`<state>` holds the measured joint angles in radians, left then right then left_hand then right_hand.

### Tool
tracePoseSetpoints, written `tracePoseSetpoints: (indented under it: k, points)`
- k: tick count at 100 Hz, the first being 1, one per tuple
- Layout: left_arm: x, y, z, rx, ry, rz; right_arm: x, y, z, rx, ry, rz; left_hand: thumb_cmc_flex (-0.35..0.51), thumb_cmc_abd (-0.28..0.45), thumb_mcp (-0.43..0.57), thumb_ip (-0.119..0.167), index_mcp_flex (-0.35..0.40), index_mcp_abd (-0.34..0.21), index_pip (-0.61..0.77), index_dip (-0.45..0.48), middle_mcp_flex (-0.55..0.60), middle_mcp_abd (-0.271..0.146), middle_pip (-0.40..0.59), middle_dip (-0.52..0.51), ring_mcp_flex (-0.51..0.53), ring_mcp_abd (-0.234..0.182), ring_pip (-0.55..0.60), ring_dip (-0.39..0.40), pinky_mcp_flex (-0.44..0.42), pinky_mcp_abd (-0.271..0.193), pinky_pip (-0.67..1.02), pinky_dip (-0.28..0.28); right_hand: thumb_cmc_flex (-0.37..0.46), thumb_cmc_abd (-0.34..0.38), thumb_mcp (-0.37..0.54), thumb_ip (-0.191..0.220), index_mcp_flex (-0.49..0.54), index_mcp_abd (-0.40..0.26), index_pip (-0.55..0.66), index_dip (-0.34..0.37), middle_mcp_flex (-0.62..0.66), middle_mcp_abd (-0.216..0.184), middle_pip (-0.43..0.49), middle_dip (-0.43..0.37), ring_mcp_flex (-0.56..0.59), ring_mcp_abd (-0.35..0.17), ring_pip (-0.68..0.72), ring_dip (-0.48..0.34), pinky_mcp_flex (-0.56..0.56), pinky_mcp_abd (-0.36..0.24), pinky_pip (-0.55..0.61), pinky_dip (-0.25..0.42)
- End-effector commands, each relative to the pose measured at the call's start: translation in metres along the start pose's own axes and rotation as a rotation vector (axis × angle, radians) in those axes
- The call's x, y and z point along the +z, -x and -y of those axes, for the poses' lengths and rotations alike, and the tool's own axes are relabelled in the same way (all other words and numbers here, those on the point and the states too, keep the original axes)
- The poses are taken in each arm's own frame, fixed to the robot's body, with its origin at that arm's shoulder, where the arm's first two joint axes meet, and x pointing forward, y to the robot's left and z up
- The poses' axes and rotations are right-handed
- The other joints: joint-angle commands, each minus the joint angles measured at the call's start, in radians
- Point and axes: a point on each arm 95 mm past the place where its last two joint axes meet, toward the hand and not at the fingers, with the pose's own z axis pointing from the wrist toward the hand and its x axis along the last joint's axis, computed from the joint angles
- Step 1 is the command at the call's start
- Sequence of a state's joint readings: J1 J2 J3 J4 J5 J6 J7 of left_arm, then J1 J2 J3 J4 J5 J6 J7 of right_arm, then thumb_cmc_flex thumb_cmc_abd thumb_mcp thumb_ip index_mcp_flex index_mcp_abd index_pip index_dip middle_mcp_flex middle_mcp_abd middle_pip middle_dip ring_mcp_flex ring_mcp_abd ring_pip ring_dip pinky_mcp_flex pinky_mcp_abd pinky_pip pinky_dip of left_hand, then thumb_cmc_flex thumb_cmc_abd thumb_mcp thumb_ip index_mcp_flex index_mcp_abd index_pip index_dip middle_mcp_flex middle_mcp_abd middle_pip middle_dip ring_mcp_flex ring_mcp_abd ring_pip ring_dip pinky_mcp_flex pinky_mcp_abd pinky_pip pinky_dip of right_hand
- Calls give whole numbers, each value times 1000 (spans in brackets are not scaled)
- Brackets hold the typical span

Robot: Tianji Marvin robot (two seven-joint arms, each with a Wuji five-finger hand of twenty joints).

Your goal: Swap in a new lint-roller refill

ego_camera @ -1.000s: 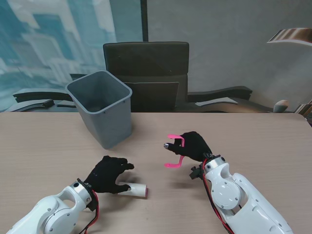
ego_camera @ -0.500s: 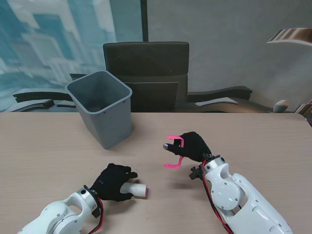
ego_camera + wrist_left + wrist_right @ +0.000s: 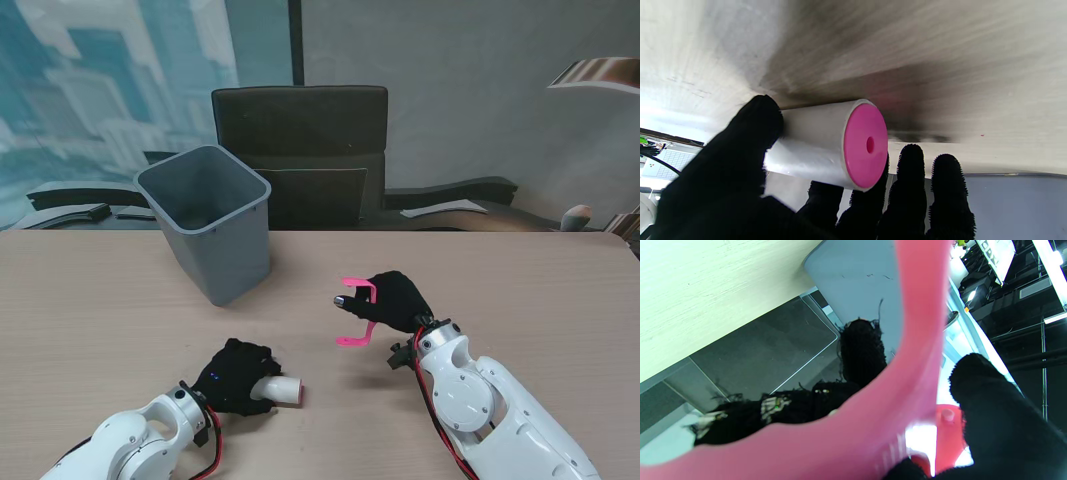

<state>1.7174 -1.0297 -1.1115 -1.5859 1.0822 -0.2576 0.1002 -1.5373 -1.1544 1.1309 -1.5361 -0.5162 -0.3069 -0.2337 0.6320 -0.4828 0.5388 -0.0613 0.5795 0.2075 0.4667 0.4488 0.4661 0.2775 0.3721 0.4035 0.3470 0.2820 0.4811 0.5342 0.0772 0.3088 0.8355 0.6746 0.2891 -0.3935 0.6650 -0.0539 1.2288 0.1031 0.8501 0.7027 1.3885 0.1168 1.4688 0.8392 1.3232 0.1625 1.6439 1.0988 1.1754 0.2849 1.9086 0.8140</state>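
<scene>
Left hand (image 3: 238, 375), black-gloved: fingers wrapped around white cylindrical refill roll with pink end cap (image 3: 282, 389), roll at the near-left part of the pale wood-grain bench (image 3: 90, 320). Right hand (image 3: 398, 300): closed on pink plastic lint-roller handle (image 3: 358, 311), held clear of bench. Grey plastic waste bin (image 3: 208, 220) upright, farther from me, left.

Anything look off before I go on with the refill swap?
Nothing stands out. The left hand grips the white refill, pink end cap intact, low over the table. The right hand holds the pink handle clear of the table. The bin stands upright.
</scene>
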Motion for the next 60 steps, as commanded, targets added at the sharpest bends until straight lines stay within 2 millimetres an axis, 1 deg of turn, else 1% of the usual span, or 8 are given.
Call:
tracePoseSetpoints:
  k: [1, 9, 12, 20, 28, 35, 40, 60]
  points:
    - [1, -1, -4, -4, 24, -7, -2, -3, 3, 3, -14, -7, -21, 21, -35, 7, 41, -9, 42, 18, -17, 31, 8, -20, -40, 17, 7, -9, -14, 2, -2, 17, -6, 45, -25, -24, 23, 100, -14, 7, 65, 24, 63, 1, -3, -367, 155, 5, 40, -283, 185, -50]
    - [4, -2, -5, -13, 31, -17, -2, -3, 3, 5, -17, -7, 4, 65, -107, 24, 70, -14, 96, 31, -4, 30, 11, -19, -39, 19, 9, -7, -16, 4, 1, 21, -6, 45, -25, -24, 23, 99, -14, 7, 65, 24, 63, 1, -3, -368, 155, 6, 40, -283, 185, -50]
    - [5, -3, -5, -14, 33, -21, -2, -4, 4, 6, -19, -7, 31, 104, -174, 36, 85, -18, 120, 34, 3, 29, 13, -18, -39, 20, 9, -8, -16, 5, 3, 23, -6, 45, -25, -24, 23, 99, -14, 7, 65, 24, 63, 1, -3, -368, 155, 6, 40, -283, 185, -50]
    - [7, -4, -5, -18, 35, -30, -1, -4, 5, 10, -24, -8, 88, 132, -196, 46, 131, -45, 212, 66, 35, 16, 25, -14, -31, 18, 16, -6, -12, 4, 11, 26, -4, 40, -25, -24, 23, 99, -14, 8, 65, 24, 63, 1, -3, -368, 156, 7, 40, -283, 185, -50]
    - [9, -5, -6, -23, 30, -35, -1, -4, 6, 14, -32, -11, 246, 117, -278, 48, 165, -112, 394, -17, 83, -5, 53, -7, -10, 15, 37, -2, -1, 4, 36, 22, -1, 35, -23, -24, 24, 99, -14, 8, 65, 24, 63, 1, -3, -369, 157, 8, 40, -283, 185, -50]
    - [10, -6, -4, -37, 13, -33, 0, -5, 7, 18, -35, -12, 304, 120, -288, 51, 187, -136, 523, -73, 125, -19, 81, -1, 18, 12, 64, 4, 14, 3, 67, 18, 1, 31, -21, -23, 24, 98, -14, 8, 65, 24, 63, 1, -3, -370, 157, 8, 40, -283, 185, -50]
    - [10, -8, 1, -49, -4, -30, 0, -5, 7, 20, -37, -13, 324, 126, -283, 51, 199, -137, 573, -80, 154, -30, 100, 4, 42, 10, 83, 9, 27, 2, 85, 17, -1, 31, -20, -23, 24, 98, -14, 8, 65, 24, 63, 1, -3, -370, 157, 9, 40, -283, 185, -50]
    - [6, -12, 25, -141, -104, -19, 2, -6, 7, 45, -46, -57, 345, 146, -272, 53, 184, -120, 618, -72, 185, -45, 131, 12, 74, 2, 113, 15, 46, -6, 120, 13, -31, 14, -22, -23, 29, 91, -11, 8, 64, 13, 69, 5, -3, -385, 158, 18, 44, -300, 185, -41]
